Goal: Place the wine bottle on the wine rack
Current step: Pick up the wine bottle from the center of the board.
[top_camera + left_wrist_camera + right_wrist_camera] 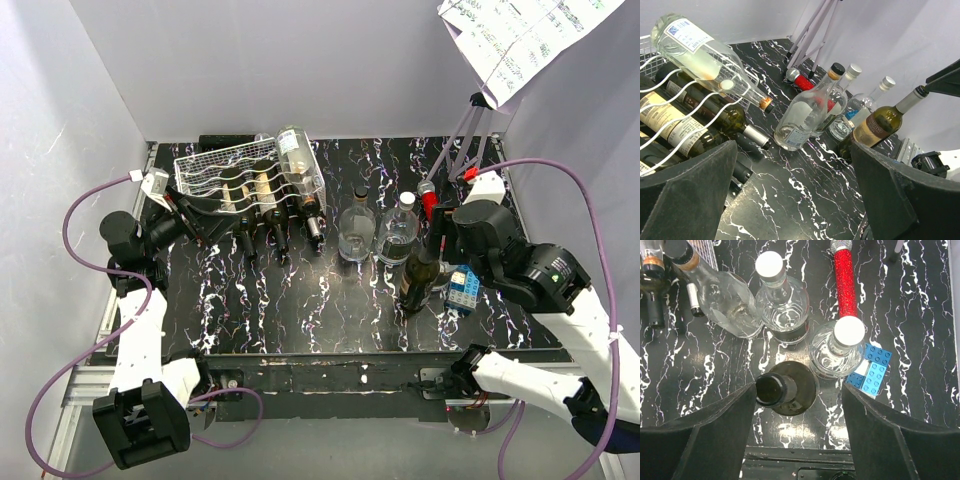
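Task barely begun.
- Wine bottle (790,390): upright on tabletop (300,320), toward near right corner, not lifted.
- Right hand (799,390): beside its top, pointing sideways and slanting down, fingers spread wide either side of neck. No visible contact; released, grasping nothing.
- Left to do: grasp, lift, tip flat, carry across.
- Left hand (794,150): raised by left edge, spread wide, empty, facing across tabletop.
- Wine rack (200,165): far left corner, several bottles in cradles, clear bottle (295,160) lying on top.
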Robot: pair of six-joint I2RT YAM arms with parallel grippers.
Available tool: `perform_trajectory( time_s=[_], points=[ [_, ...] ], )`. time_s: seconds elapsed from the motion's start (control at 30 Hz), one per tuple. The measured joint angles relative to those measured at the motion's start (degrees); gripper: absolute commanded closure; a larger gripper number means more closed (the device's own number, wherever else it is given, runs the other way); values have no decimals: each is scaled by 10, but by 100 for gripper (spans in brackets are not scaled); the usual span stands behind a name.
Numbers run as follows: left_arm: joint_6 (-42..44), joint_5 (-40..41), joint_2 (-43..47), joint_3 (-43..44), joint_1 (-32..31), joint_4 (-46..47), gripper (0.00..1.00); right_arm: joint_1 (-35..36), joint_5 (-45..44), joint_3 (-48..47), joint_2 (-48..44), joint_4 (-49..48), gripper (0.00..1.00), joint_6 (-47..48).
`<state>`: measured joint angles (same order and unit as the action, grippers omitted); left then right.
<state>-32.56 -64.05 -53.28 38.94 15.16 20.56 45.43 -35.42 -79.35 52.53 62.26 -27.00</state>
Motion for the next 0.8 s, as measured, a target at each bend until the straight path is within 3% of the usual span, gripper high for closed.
perform_trajectory(
  time_s=[0.4,0.8],
  points=[
    [6,5,0,0,0,-9,2,-1,-18,0,-10,-12,25,1],
    [10,6,0,0,0,-13,2,-6,18,29,35,-16,43,1]
  ],
)
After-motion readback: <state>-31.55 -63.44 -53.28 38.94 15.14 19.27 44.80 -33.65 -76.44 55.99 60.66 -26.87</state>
